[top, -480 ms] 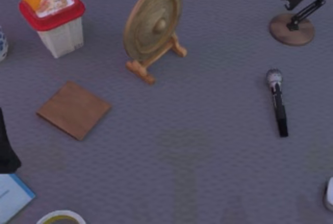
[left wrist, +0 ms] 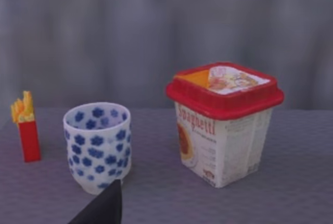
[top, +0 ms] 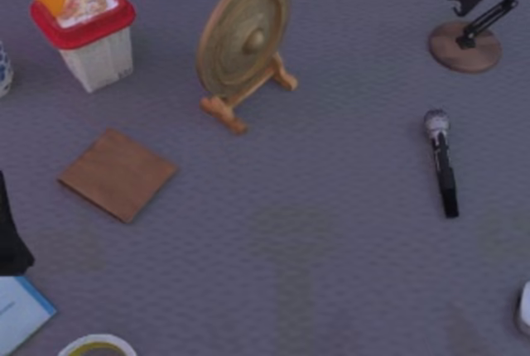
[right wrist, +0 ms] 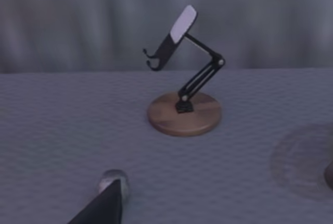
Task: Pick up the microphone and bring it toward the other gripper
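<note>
- Top view: microphone [top: 441, 162] lies flat on the grey table [top: 331, 248], untouched, mesh head pointing toward the phone stand [top: 469, 21], handle pointing away from it.
- Phone stand is near the microphone's head end but apart from it; bare cloth lies between them.
- The brass gong on its wooden frame [top: 245, 45] stands well to the left of the microphone; nothing sits between the two.
- Wooden square tile [top: 118, 175] lies flat farther left than the gong; red-lidded spaghetti tub [top: 85, 29] stands beyond the tile, near the table's far left corner.
- At the left edge: a black piece of the left arm [top: 12, 236], a blue-and-white card [top: 18, 310], and a pale ring [top: 97, 346] cut by the bottom edge.
- Right arm [top: 524, 306]: not in the top view; a white bit of some object shows, at the right edge and well apart from the microphone's handle end.
- Left wrist view: a blue-flowered cup [left wrist: 98, 146] stands just beside the spaghetti tub, with a red fries carton [left wrist: 26, 133] on the cup's other side. One dark fingertip [left wrist: 104, 209] of the left gripper shows; spread not discernible.
- Right wrist view: phone stand upright; the microphone's mesh head lies partly behind the right gripper's one visible dark fingertip [right wrist: 106, 206]; spread not discernible.
</note>
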{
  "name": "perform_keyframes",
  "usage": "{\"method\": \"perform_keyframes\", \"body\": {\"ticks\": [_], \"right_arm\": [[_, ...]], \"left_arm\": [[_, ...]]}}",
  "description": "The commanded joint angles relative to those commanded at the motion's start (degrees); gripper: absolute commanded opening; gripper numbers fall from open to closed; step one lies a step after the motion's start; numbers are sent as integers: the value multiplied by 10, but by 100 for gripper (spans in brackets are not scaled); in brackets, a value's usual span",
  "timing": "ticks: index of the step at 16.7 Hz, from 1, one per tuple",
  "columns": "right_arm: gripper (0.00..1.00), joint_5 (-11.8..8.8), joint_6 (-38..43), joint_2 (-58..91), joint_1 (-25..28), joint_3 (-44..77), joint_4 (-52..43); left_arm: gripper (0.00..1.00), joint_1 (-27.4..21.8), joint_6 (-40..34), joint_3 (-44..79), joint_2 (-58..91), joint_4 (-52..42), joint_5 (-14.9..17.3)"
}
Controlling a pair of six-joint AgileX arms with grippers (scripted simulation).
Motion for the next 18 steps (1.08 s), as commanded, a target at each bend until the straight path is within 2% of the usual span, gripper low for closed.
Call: {"method": "perform_keyframes", "body": {"ticks": [12, 18], "right_arm": [[100, 12, 105, 686, 95, 493, -345], [100, 14, 147, 936, 133, 691, -475]], "left_arm": [[100, 0, 0, 0, 0, 0, 0], [100, 0, 0, 0, 0, 0, 0]]}}
